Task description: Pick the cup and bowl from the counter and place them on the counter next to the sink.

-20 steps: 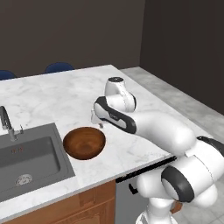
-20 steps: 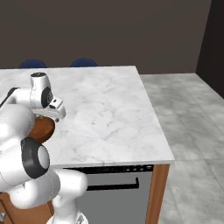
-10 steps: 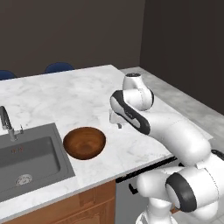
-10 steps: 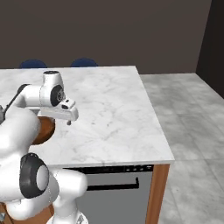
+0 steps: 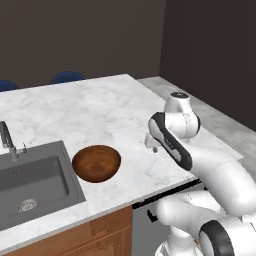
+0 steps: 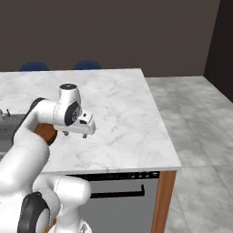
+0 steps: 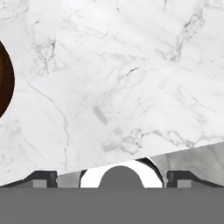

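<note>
Left to right across the counter (image 5: pixel 95 107), seen from the left base camera: the sink (image 5: pixel 31 182), a dark grey basin with its faucet (image 5: pixel 7 140) at the back edge, is set into the marble. Just beside the basin's right rim stands the bowl (image 5: pixel 96 162), upright, brown and glossy inside. Further right, apart from the bowl, the gripper (image 5: pixel 152 145) hangs above bare marble near the counter's front edge. In the hand view its fingertips (image 7: pixel 42 178) stand wide apart with nothing between them, and the bowl's rim shows at the left margin.
</note>
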### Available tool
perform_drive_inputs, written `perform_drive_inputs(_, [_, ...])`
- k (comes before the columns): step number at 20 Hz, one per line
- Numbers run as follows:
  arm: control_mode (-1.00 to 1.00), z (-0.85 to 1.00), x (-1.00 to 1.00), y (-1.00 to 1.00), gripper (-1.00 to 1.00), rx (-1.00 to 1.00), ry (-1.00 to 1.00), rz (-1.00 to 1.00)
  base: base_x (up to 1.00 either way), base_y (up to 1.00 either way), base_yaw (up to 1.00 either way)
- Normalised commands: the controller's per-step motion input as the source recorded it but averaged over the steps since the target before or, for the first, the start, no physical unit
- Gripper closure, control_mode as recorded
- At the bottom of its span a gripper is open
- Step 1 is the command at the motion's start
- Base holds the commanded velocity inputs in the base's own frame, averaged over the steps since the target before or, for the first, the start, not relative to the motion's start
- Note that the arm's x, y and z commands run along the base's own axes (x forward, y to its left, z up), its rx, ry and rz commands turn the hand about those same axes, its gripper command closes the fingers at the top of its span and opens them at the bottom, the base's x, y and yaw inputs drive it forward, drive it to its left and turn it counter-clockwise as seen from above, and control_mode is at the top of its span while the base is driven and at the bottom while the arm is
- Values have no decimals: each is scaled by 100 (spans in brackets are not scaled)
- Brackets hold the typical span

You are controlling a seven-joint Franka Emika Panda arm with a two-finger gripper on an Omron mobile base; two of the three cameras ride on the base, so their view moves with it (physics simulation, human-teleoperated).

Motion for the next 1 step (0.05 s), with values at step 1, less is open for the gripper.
perform_drive_inputs(1, [-100,0,0,-11,-100,0,0,17,0,0,0])
